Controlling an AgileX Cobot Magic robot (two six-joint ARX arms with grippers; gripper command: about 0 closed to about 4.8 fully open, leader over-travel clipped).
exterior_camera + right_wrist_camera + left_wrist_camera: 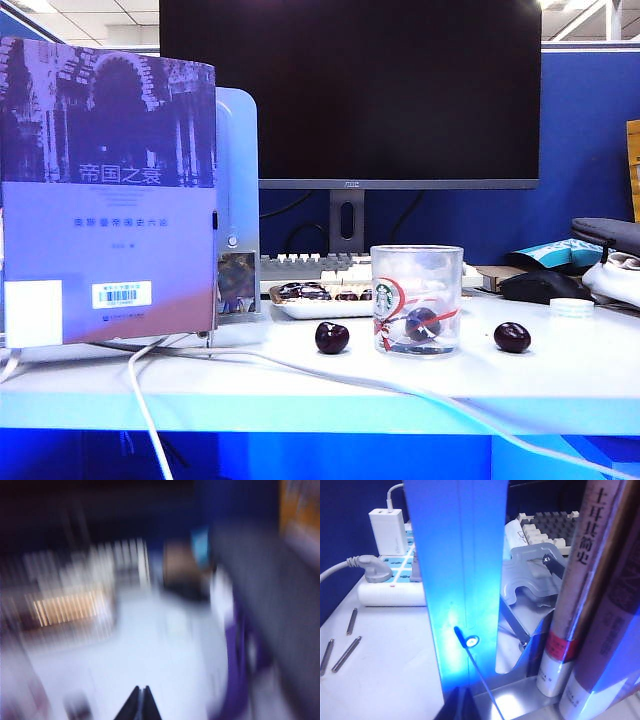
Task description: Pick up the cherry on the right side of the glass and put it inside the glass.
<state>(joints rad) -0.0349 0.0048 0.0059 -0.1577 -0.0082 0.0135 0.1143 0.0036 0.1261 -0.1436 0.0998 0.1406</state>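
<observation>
I'm seeing the glass [417,300] standing upright on the white table [300,385], with one dark cherry showing inside it near the bottom. The cherry [512,337] I'm after is lying on the table to the right of the glass, clear of it, and a rounder cherry [332,337] is sitting just left of the glass. Neither arm is showing in the exterior view. The right gripper [139,705] is appearing in its heavily blurred wrist view with its dark tips pressed together, holding nothing. The left gripper [456,707] is barely peeking in beside a blue bookend [457,580] and books [580,595]; I cannot tell its fingers' state.
</observation>
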